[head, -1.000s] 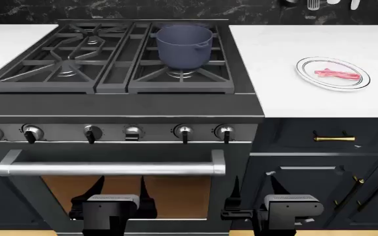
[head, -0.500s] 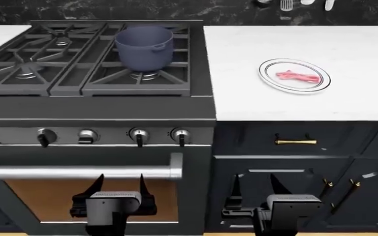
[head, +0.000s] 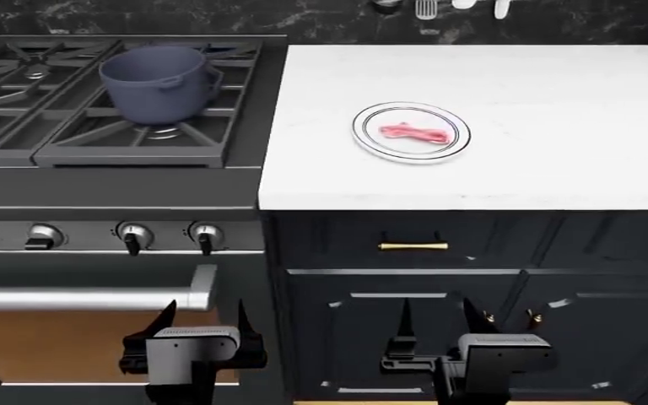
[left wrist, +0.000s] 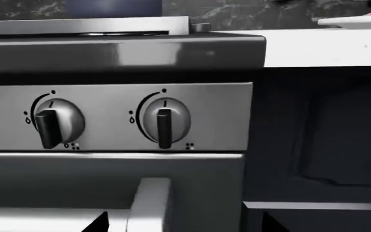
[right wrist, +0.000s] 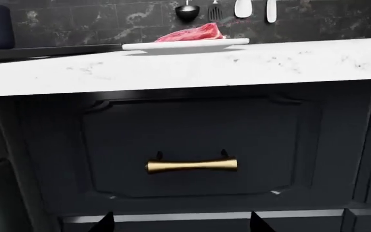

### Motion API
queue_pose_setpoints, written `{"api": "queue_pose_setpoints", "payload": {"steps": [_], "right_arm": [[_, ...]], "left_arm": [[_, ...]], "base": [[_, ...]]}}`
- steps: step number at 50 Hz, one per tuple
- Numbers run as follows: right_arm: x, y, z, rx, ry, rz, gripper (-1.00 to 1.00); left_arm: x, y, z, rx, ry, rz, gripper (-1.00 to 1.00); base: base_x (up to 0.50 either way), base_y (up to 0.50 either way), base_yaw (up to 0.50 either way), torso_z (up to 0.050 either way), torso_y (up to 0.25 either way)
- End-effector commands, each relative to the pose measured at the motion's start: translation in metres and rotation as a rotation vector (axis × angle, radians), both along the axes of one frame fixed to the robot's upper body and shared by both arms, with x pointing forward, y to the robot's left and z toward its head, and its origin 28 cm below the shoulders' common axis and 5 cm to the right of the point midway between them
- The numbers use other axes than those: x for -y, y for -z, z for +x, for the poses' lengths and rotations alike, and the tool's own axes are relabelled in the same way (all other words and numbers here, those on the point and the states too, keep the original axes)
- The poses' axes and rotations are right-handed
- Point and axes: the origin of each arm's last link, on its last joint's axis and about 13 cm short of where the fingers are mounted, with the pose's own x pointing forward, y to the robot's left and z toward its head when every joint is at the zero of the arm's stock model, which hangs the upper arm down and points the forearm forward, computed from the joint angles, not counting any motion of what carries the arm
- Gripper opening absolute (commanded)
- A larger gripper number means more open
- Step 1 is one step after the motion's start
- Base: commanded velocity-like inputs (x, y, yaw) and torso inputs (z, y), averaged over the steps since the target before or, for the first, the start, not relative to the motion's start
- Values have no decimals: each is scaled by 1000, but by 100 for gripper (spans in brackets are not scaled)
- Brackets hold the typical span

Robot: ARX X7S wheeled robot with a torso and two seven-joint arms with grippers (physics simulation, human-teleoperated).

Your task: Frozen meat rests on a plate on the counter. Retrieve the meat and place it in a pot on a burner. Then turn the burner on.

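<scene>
On the counter (head: 549, 101), right of the stove (head: 110, 181), the meat (head: 414, 133) lies crosswise on its plate (head: 371, 142). Below, both the left gripper (head: 202, 325) and right gripper (head: 442, 325) stand wide, holding nothing.

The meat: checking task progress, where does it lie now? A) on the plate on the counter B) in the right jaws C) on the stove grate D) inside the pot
A: the meat lies on the plate on the counter, apart from the pot.

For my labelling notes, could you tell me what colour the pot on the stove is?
The pot is blue-grey; the head view shows it best.
</scene>
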Motion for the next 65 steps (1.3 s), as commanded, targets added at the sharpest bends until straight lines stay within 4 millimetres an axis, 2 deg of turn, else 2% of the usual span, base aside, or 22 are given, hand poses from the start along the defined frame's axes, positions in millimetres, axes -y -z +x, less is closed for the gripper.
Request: {"api": "queue_pose_setpoints", "payload": {"steps": [1, 8, 13, 17, 20, 25, 31, 36, 40, 44, 47, 50, 53, 59, 65], "right_arm": [[-1, -1, 0, 8, -5, 10, 100], [-3, 0, 2, -11, -54, 13, 100], [0, -16, 12, 27, -34, 32, 100], [1, -38, 17, 73, -16, 30, 100], [3, -56, 20, 99, 0, 6, 100], [4, -103, 19, 123, -120, -154, 100], [12, -151, 19, 211, -77, -221, 100], [18, -187, 20, 258, -111, -270, 100], [18, -206, 21, 232, -163, -204, 100], [20, -225, 25, 215, -193, -203, 100], [20, -237, 27, 241, -176, -208, 100], [20, -247, 30, 193, -202, -199, 100], [22, -253, 30, 189, -256, -160, 100], [28, -261, 25, 140, -322, -254, 100], [32, -269, 25, 129, -291, -292, 100]], "left_arm": [[0, 0, -1, -20, -1, -9, 100], [0, -1, 0, -21, 1, -19, 100], [-2, -6, 7, -13, -15, -58, 100], [-6, -30, 10, 53, -38, -61, 100], [-11, -54, 8, 96, -59, -51, 100], [-21, -101, 10, 111, -34, -44, 100], [-22, -143, 18, 213, 78, -27, 100], [-20, -163, 25, 218, 140, -64, 100], [-21, -176, 29, 171, 168, -109, 100], [-23, -193, 31, 147, 203, -51, 100], [-26, -204, 36, 108, 193, -41, 100], [-26, -209, 35, 76, 195, -10, 100], [-25, -222, 32, 126, 225, -20, 100], [-27, -246, 34, 194, 265, -9, 100], [-29, -253, 36, 208, 316, -15, 100]], "base": [[0, -500, 0, 0, 0], [0, -50, 0, 2, 0], [0, 0, 0, 49, 0], [0, 0, 0, 50, 0], [0, 0, 0, 50, 0], [0, 0, 0, 50, 0], [0, 0, 0, 50, 0], [0, 0, 0, 50, 0], [0, 0, 0, 50, 0], [0, 0, 0, 47, 0], [0, 0, 0, 27, 0], [0, 0, 0, 6, 0], [0, 0, 0, 0, 0], [0, 0, 0, 0, 0], [0, 0, 0, 0, 0]]}}
